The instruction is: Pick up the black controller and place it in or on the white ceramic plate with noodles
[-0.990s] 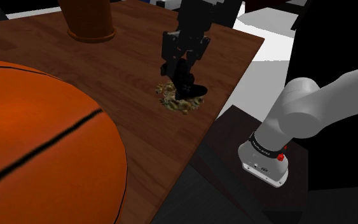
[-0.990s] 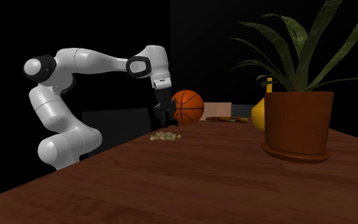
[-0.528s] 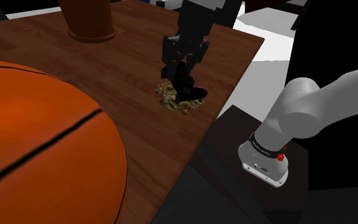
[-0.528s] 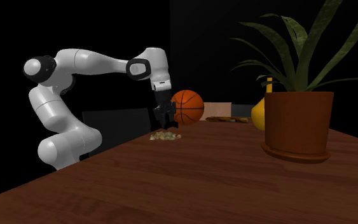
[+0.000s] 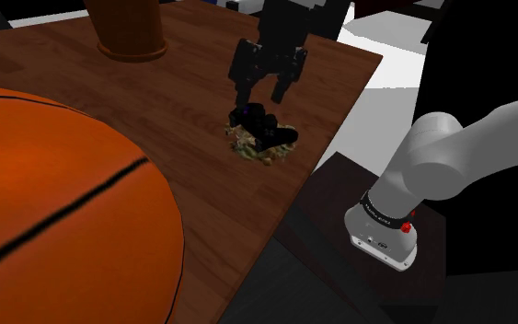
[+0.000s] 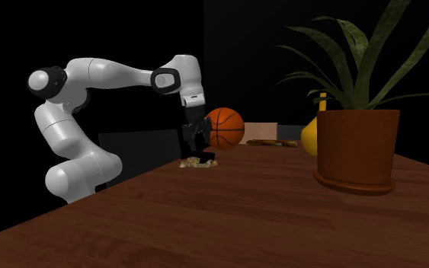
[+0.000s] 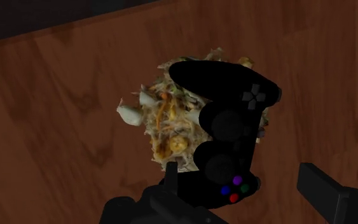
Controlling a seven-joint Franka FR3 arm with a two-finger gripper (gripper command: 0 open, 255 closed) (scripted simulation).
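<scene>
The black controller (image 7: 228,127) lies flat on top of a heap of noodles (image 7: 161,124) on the brown wooden table (image 7: 56,140). My gripper (image 7: 241,184) hangs just above it, open, its two black fingers standing apart on either side and touching nothing. In the shoulder view the gripper (image 5: 264,90) is above the controller (image 5: 268,130), which rests on the noodles (image 5: 250,149) near the table's right edge. The second exterior view has the gripper (image 6: 197,141) right over the noodles (image 6: 197,162).
A large orange basketball (image 5: 54,212) takes up the shoulder view's left. A brown plant pot (image 5: 130,32) stands at the back; it shows again as the plant pot (image 6: 356,148) in the second exterior view, beside a yellow object (image 6: 312,131). The table edge (image 5: 316,156) runs close to the noodles.
The fingers were shut on the controller and lowered it onto the noodles. They have now opened and lifted slightly; the controller rests free on the heap.
</scene>
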